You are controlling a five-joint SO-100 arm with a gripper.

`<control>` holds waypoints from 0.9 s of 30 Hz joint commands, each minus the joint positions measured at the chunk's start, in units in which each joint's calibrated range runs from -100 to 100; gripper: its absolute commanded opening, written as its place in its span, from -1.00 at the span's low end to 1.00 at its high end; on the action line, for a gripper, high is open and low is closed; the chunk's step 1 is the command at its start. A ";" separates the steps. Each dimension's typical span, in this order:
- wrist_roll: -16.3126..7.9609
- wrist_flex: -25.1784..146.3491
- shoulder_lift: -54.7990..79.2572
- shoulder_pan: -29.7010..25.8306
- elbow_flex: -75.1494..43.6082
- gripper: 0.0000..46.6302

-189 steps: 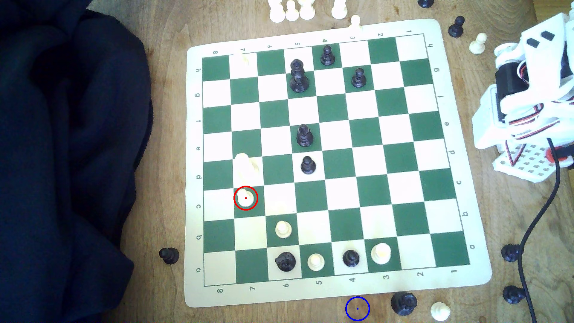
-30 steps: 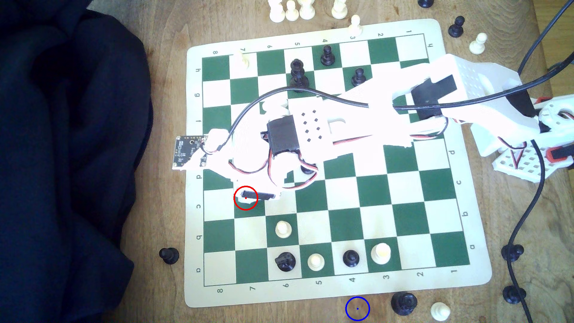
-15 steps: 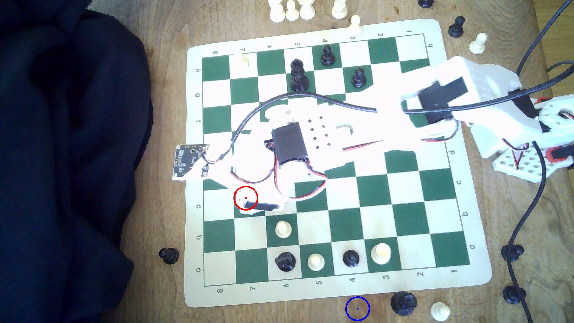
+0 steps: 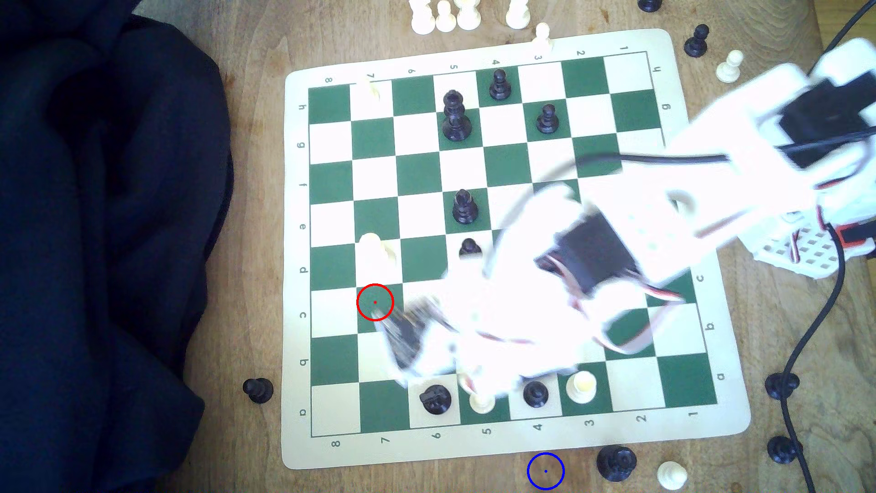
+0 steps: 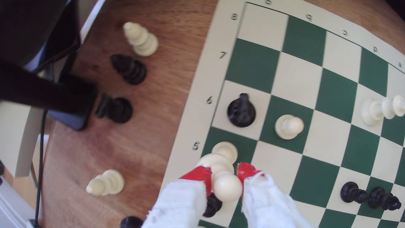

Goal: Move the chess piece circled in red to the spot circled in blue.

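On the exterior view's left, the red ring (image 4: pixel 375 302) enclosed only bare green square; half a second earlier the gripper had been planted there over the pawn, so the pawn had left its square. The tall white piece (image 4: pixel 374 251) just beyond the ring on the far side stood as before, unbothered by the lift.

Moving right, the arm (image 4: pixel 616 265) was a blur across the middle of the board (image 4: pixel 730 426), having swung from the ring toward the near edge, its tip over the nearest rank of squares. In the wrist view the gripper (image 5: pixel 223 175) was closed on the pawn (image 5: pixel 226 186), its red-tipped fingers (image 5: pixel 199 174) pinching the neck just under the ball head, the base hanging clear above a white pawn (image 5: pixel 225 149) on square 5 of the near rank. A black knight (image 4: pixel 436 399) stood just left of that pawn in the exterior view, untouched.

Further right and nearer, the blue ring (image 4: pixel 545 471) lay on bare counter (image 4: pixel 246 436) just off the board's near edge, still empty, with a black piece (image 4: pixel 615 463) near it on the right. I judged the pick done and the carry well under way; what remained was the short reach past the edge, a descent clear of that black piece, and the release.
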 commanded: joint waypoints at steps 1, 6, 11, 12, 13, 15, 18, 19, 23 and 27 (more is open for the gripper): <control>1.17 -3.13 -13.74 -6.80 8.95 -0.98; 1.27 -6.98 -11.87 -10.48 12.67 -0.98; 1.42 -9.93 -5.17 -11.81 12.49 -0.96; 1.42 -10.25 -4.32 -11.97 12.21 -0.96; 1.47 -10.83 -3.38 -11.97 11.76 -0.96; 1.71 -10.83 -0.16 -11.65 9.04 -0.96; 2.10 -10.25 2.73 -11.34 6.86 -0.96; 2.25 -10.25 4.00 -11.34 5.96 -0.95; 2.64 -10.25 7.82 -10.79 2.51 -0.95; 2.83 -10.09 10.45 -10.48 -0.21 -0.95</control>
